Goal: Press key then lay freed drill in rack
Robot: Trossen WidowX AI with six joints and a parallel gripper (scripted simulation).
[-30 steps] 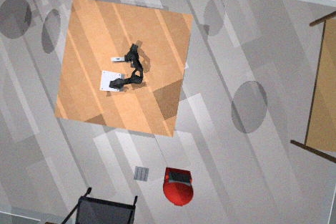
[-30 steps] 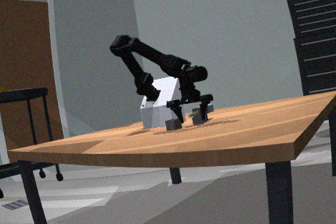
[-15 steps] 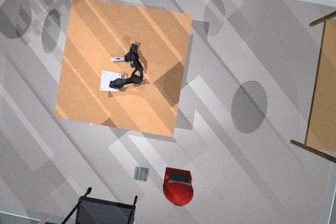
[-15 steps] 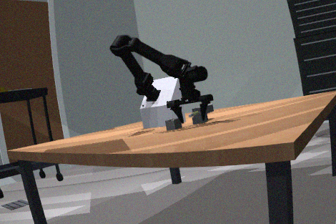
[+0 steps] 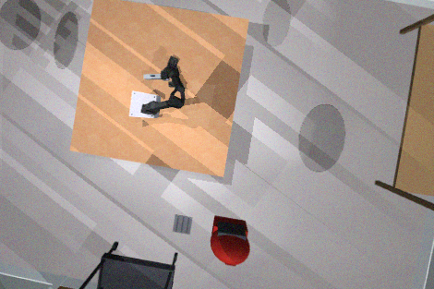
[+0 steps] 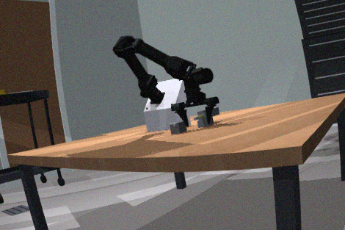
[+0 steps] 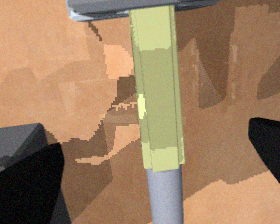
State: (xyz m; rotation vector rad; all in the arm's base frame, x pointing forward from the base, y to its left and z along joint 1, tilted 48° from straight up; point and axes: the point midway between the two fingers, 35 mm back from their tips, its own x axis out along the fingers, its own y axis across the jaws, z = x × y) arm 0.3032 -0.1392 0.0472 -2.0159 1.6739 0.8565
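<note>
In the wrist view a yellow-green drill (image 7: 156,90) with a grey round shank (image 7: 165,197) lies along the table. Its far end goes under a grey block (image 7: 125,7) at the top edge. My gripper (image 7: 156,139) (image 6: 195,114) (image 5: 169,68) is open, with one black finger on each side of the drill and touching nothing. In the exterior view it hangs low over the table, and a bit of the drill (image 6: 200,116) shows between the fingers. I cannot make out the key.
Small grey blocks (image 6: 178,127) (image 6: 204,121) sit on the wooden table (image 6: 257,137) (image 5: 120,30) near the fingers. A pale grey bar (image 5: 150,77) lies left of the gripper. The arm's white base box (image 6: 165,108) (image 5: 137,103) stands just behind.
</note>
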